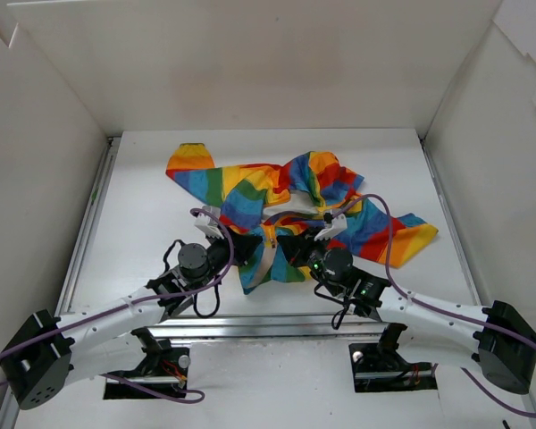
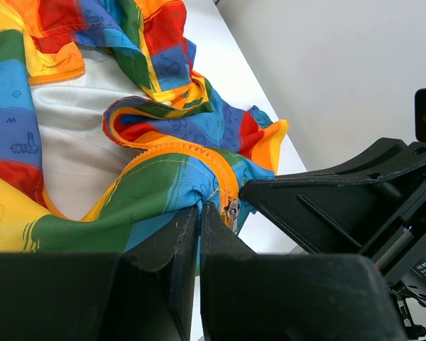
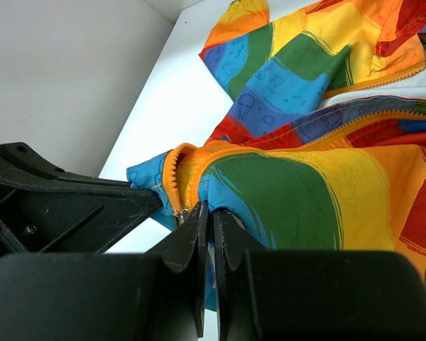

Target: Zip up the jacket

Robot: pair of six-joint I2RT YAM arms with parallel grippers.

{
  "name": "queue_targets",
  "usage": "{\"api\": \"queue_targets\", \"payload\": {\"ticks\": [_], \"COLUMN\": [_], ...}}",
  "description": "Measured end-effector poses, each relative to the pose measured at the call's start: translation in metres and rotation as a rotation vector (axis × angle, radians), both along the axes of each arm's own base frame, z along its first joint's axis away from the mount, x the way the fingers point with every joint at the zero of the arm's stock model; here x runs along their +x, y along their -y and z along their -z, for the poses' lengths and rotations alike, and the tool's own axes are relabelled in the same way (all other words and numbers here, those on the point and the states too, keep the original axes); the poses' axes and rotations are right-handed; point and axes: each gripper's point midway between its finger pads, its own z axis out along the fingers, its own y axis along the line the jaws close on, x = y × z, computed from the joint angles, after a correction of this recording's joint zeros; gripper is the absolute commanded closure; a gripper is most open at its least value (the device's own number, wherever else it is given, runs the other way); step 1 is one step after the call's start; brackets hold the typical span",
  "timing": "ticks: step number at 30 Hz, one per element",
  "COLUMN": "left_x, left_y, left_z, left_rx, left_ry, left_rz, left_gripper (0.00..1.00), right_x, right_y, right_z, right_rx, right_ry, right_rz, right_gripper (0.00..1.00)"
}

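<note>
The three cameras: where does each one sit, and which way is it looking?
Top external: fixed above and behind the arms, looking down on the table and the jacket; both arms, left gripper and right gripper show.
Left wrist: on the left arm, looking along its own shut fingers pinching the jacket's hem; the right gripper beside.
Right wrist: on the right arm, mirrored; the left gripper at left.
Shared: both wrist views show the orange zipper's bottom end.

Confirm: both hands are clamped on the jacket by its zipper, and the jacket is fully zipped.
Wrong on the zip. The left wrist view shows the jacket lying open, its white lining bare. The left hand and right hand are indeed both clamped on it by the zipper.
</note>
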Motion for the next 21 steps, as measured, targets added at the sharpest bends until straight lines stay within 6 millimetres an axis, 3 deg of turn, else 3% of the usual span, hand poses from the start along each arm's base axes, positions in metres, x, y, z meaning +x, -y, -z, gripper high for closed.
{"api": "queue_targets", "payload": {"ticks": [21], "left_x": [-0.0041], "left_y": [0.0071], "left_z": [-0.0016], "left_rx": [-0.017], "left_ry": [0.0], "left_rz": [0.042], "left_gripper": [1.0], "right_x": [0.0013], "right_y": [0.0016], "right_z": [0.0002], "right_rx": [-0.008], "right_ry": [0.006], "right_rz": [0.009], "right_gripper": [1.0]}}
